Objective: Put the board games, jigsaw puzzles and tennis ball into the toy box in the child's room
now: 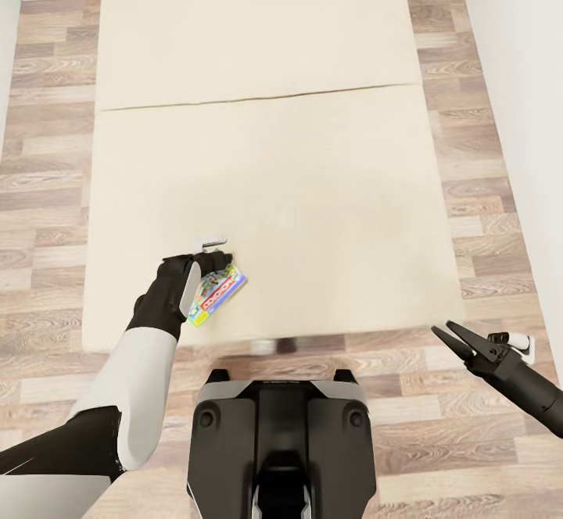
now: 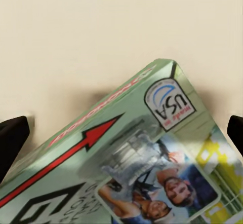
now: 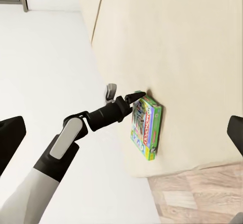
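From the head view we reach our left tool (image 1: 209, 257) over the flat green printed cardboard board game (image 1: 220, 294) near the cream bed's (image 1: 274, 167) front edge, while the right tool (image 1: 457, 338) waits spread above the floor. The left wrist view shows the fingers (image 2: 12, 135) spread wide either side of the box, ready to close. The right wrist view shows the left tool at the box's far edge, not yet pinching.

You are looking down on a wide cream bed (image 1: 274, 159) with a thin seam running across its surface. Wood-plank floor (image 1: 47, 191) in grey-brown tones borders it on both sides and at its near edge. A pale wall (image 1: 524, 73) rises along the right side. The light is soft and even.
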Available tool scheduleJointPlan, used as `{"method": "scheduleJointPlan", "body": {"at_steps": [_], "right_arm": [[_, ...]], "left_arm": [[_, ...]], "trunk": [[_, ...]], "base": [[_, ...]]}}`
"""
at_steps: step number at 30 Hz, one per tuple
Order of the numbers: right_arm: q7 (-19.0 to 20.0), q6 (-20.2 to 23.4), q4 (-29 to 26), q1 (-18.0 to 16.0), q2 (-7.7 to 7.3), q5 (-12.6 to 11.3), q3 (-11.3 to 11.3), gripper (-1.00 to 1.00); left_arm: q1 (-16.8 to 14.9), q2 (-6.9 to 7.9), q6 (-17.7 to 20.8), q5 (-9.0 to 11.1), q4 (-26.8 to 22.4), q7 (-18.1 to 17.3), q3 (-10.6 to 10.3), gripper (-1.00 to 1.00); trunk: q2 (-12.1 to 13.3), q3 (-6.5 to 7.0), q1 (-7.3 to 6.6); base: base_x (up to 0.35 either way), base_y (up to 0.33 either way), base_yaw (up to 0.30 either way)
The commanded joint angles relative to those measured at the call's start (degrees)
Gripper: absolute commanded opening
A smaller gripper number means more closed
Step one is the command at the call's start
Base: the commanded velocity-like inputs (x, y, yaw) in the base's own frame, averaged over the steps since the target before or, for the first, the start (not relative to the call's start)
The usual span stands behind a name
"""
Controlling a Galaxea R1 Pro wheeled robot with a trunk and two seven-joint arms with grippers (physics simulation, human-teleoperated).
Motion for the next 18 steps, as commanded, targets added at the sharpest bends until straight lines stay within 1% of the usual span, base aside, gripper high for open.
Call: {"method": "scheduleJointPlan", "body": {"at_steps": [1, 11, 18], "right_arm": [[0.2, 0.2, 0.0, 0.0, -0.01, 0.1, 0.0, 1.00], [0.2, 0.2, 0.0, 0.0, -0.01, 0.1, -0.1, 1.00], [0.2, 0.2, 0.0, 0.0, -0.01, 0.1, -0.3, 1.00]], "left_arm": [[0.0, -0.06, 0.4, -0.2, 1.0, 0.0, 0.2, 1.00], [0.0, -0.05, 0.3, -0.2, 1.0, 0.0, 0.2, 1.00], [0.0, -0.06, 0.3, -0.2, 1.0, 0.0, 0.2, 1.00]], "trunk": [[-0.1, -0.06, 0.03], [-0.1, -0.06, 0.03], [-0.1, -0.06, 0.03]], "base": [[-0.129, 0.000, 0.000], [-0.059, 0.000, 0.000], [-0.014, 0.000, 0.000]]}}
